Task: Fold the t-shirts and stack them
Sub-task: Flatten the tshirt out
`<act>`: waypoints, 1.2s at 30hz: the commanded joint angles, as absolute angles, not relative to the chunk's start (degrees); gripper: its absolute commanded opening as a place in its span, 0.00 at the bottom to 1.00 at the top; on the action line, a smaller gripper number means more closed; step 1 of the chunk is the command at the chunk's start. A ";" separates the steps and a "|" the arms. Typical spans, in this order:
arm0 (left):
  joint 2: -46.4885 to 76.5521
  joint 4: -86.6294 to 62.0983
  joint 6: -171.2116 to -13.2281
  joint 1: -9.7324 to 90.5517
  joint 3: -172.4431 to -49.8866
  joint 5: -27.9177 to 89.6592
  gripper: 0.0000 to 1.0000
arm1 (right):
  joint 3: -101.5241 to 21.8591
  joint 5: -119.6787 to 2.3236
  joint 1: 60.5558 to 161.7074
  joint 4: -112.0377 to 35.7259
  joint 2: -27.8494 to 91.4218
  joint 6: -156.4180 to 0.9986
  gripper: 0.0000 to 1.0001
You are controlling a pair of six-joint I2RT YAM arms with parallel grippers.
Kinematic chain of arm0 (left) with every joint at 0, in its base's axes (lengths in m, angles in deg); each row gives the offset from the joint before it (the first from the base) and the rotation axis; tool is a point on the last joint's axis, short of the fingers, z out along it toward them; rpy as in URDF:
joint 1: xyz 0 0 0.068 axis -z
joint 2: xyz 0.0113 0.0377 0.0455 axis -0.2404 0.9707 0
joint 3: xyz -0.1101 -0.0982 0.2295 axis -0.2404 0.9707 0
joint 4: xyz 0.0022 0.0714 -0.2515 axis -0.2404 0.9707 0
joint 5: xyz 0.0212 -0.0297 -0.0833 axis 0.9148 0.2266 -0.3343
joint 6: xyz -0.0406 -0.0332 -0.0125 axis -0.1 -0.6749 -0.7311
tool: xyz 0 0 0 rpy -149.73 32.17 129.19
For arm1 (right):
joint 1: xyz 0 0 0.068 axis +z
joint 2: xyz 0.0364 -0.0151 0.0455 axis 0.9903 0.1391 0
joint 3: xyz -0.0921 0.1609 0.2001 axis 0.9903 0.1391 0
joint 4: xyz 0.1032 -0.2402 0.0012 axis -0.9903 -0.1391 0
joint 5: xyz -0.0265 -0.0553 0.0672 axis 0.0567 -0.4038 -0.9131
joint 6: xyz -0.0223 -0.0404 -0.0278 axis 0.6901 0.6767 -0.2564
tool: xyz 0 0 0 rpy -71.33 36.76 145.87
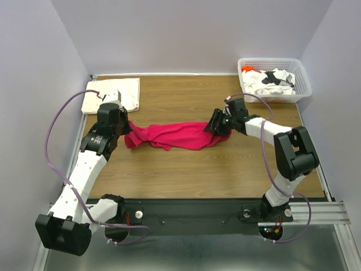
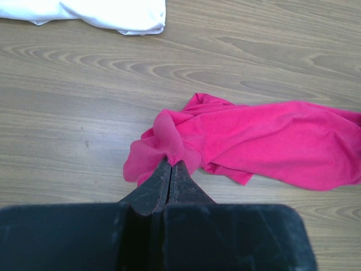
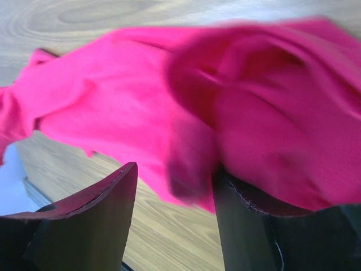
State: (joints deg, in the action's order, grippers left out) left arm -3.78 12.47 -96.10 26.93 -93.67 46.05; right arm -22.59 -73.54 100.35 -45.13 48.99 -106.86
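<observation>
Left tool (image 2: 171,165) clamps the magenta t-shirt (image 2: 271,141) at one end; right tool (image 3: 176,180) gapes, cloth over one finger (image 3: 254,231).

In the right wrist view the magenta t-shirt (image 3: 271,130) is blurred where it is draped over one finger of the right claw (image 3: 176,174), and that fingertip is hidden. In the left wrist view the tips of the left claw (image 2: 171,165) are buried in a fold, and the cream t-shirt (image 2: 113,14) is cut off at the top edge. The crumpled t-shirts (image 1: 269,81) in the lattice basket (image 1: 305,78) cannot be counted; perhaps three.
</observation>
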 commanded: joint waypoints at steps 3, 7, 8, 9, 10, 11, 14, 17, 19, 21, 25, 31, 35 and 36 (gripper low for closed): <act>-5.62 12.60 -96.02 26.74 -95.25 47.22 0.00 | -37.54 -75.03 107.57 -41.43 54.93 -110.27 0.61; -5.88 12.78 -96.11 26.74 -94.72 47.04 0.00 | -48.79 -72.49 112.84 -44.57 61.08 -106.95 0.61; -5.97 12.78 -96.02 26.74 -94.63 47.04 0.00 | -51.62 -71.61 113.64 -45.98 62.31 -105.71 0.61; -5.88 12.60 -96.20 26.74 -94.46 46.96 0.00 | -54.00 -70.38 114.17 -47.48 64.94 -104.57 0.61; -5.88 12.69 -96.20 26.74 -94.28 46.69 0.00 | -57.94 -70.11 114.69 -50.45 66.01 -103.60 0.61; -5.88 12.69 -96.28 26.74 -94.37 46.60 0.00 | -58.93 -69.67 114.87 -51.35 66.89 -102.72 0.61; -5.97 12.87 -96.46 26.74 -94.37 46.78 0.00 | -57.28 -66.25 114.79 -51.97 65.85 -101.75 0.61; -6.32 13.13 -96.20 26.74 -94.45 47.39 0.00 | -53.34 -61.42 114.61 -52.15 62.77 -100.43 0.60; -6.41 13.30 -96.02 26.74 -94.37 47.92 0.00 | -51.47 -60.27 114.44 -52.33 59.96 -99.99 0.57; -6.32 13.30 -95.93 26.66 -94.37 48.10 0.00 | -48.14 -59.13 114.26 -52.33 58.12 -99.64 0.52; -6.15 13.04 -96.11 26.66 -94.19 47.92 0.00 | -42.96 -59.47 113.73 -52.68 55.91 -99.81 0.45; -6.06 13.22 -95.67 26.74 -94.45 47.92 0.00 | -38.91 -58.95 112.94 -52.50 56.35 -101.48 0.41; -5.88 13.22 -95.67 26.74 -94.45 47.48 0.00 | -38.73 -58.77 112.24 -51.19 58.10 -102.18 0.38; -5.88 13.22 -95.76 26.74 -94.45 47.39 0.00 | -38.82 -59.29 112.15 -50.75 58.37 -102.27 0.38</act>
State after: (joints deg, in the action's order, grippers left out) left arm -4.82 14.13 -96.13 26.93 -93.67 46.95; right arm -38.37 -60.01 113.01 -53.59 57.66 -101.55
